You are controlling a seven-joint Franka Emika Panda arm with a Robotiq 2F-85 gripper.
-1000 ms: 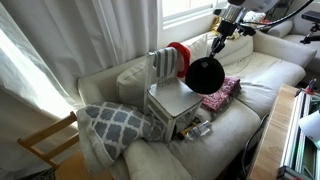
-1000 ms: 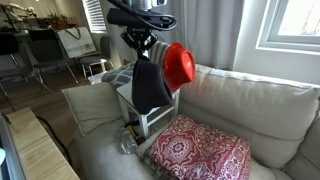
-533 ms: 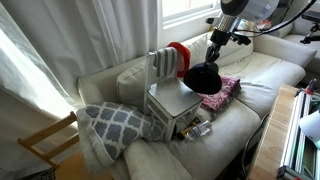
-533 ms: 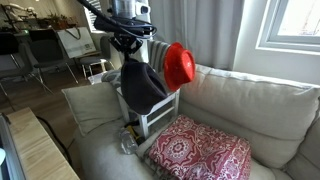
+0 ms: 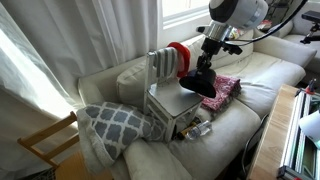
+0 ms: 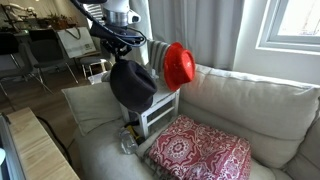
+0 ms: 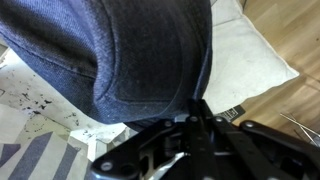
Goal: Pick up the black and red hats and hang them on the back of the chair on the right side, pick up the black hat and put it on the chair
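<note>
One black hat [image 6: 133, 85] hangs from the hand [image 6: 124, 55], pinched by its edge, above the chair [image 5: 172, 100]; the seat's front lies just below, and the red hat [image 6: 180, 65] hangs on the chair's back.

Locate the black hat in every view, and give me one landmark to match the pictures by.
In an exterior view: the black hat hangs right of centre, beside the chair.
In an exterior view: the black hat hangs left of centre, in front of the chair.
Wrist view: it fills the upper half.
Shared landmark: the gripper, shut on the hat's edge in all three views.
</note>
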